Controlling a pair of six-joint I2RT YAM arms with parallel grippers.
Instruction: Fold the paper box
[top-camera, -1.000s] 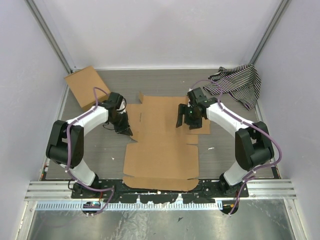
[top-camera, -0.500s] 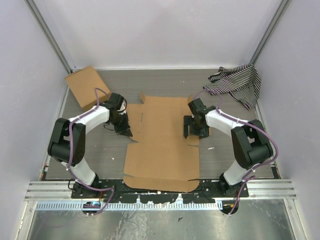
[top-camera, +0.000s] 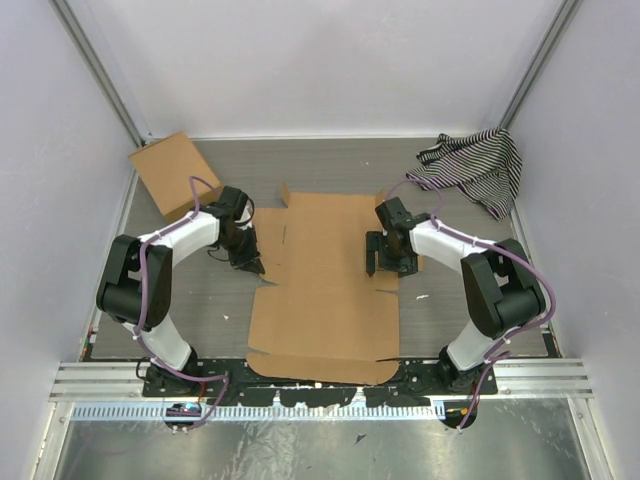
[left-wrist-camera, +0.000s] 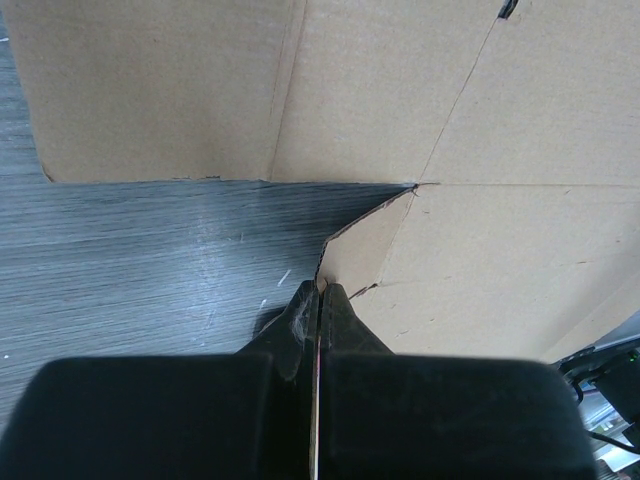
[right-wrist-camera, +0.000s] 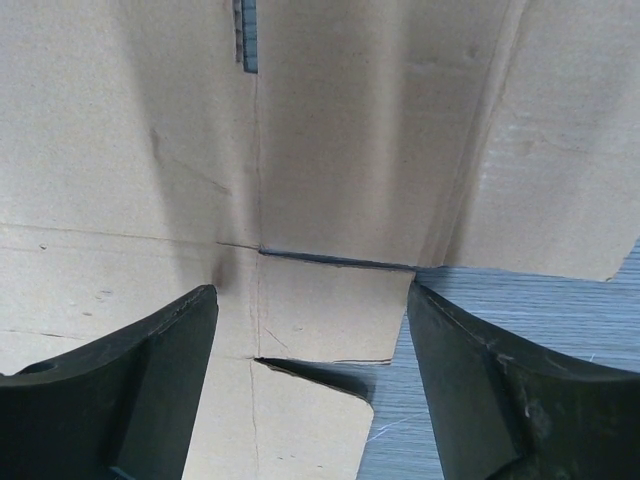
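On the grey table, between the two arms, the paper box lies unfolded and almost flat, its long axis running from the near edge toward the back wall. At its left edge, the left gripper reaches down to a notch between two panels. In the left wrist view its jaws are pressed together with no gap, nipping the tip of a small side tab that lifts a little off the table (a shadow shows beneath it). At the box's right edge, the right gripper has its jaws spread wide and holds nothing. In the right wrist view its fingers stand either side of a small tab there. A striped cloth lies bunched in the far right corner, and a smaller cardboard rectangle in the far left.
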